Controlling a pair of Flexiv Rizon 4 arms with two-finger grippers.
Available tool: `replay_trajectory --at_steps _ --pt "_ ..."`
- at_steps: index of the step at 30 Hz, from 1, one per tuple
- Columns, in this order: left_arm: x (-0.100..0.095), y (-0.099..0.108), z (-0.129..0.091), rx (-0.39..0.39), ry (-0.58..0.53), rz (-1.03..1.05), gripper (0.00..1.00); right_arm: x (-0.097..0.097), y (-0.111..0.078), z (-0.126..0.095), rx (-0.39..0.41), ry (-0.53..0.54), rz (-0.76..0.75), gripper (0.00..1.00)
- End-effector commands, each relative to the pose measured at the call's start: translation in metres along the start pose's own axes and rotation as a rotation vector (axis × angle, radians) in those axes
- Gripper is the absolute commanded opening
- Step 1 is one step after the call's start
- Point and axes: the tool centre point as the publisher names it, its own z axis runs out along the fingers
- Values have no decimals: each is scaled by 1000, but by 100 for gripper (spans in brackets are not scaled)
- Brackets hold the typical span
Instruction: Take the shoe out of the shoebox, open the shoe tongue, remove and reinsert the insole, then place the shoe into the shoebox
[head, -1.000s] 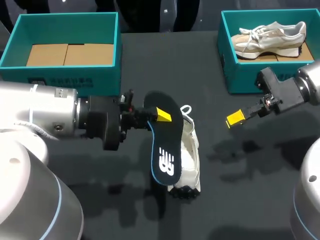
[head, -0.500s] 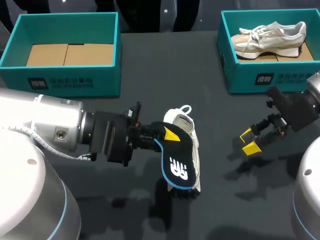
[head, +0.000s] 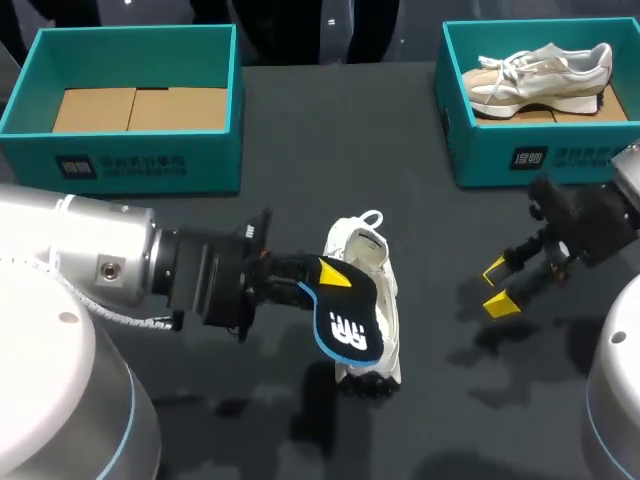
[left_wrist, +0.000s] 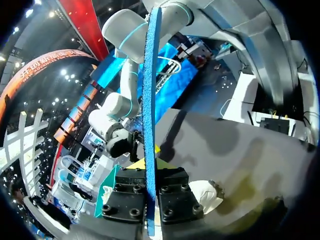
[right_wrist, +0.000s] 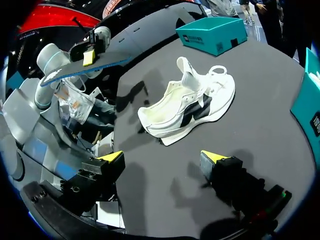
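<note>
Head view: my left gripper (head: 325, 275) is clamped on the forefoot of the dark insole (head: 345, 325), which slants down over the white shoe (head: 385, 300) on the table (head: 300, 120). From the left wrist, the insole shows edge-on, pinched between the two fingers and running straight out ahead of them.

My right gripper (head: 497, 287) hangs to the right of the shoe, well apart from it. Its fingers are spread wide with nothing between them. From the right wrist, the shoe lies ahead of those open fingers with its tongue (right_wrist: 187, 67) lifted and the pale inside of the mouth showing.

Behind on the left, the left box (head: 130, 160) holds only its cardboard floor. The right box (head: 480, 150) holds a second shoe (head: 540, 70).

As I read it, the shoe is out, the tongue is open and the insole is out, so the step in hand is reinsertion. The insole's free end is over the shoe but not yet inside, as far as I can tell.

The next move calls for tipping the forefoot end into the mouth and sliding it forward along the shoe's floor. The right gripper would likely have to steady the shoe, or it may skid or tip under the push. The shoe then goes back into a box, probably the left one.
</note>
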Motion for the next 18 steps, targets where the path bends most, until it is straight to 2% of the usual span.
replay_trajectory --at_steps 1,10,18 --pt "16 10 3 -11 9 -187 0 1 -2 26 39 -57 -43 100" --pt "30 18 8 64 -15 -399 0 -3 -7 50 75 -110 -124 100" --pt "30 18 8 64 -15 -399 0 -6 -9 55 96 -91 -142 100"
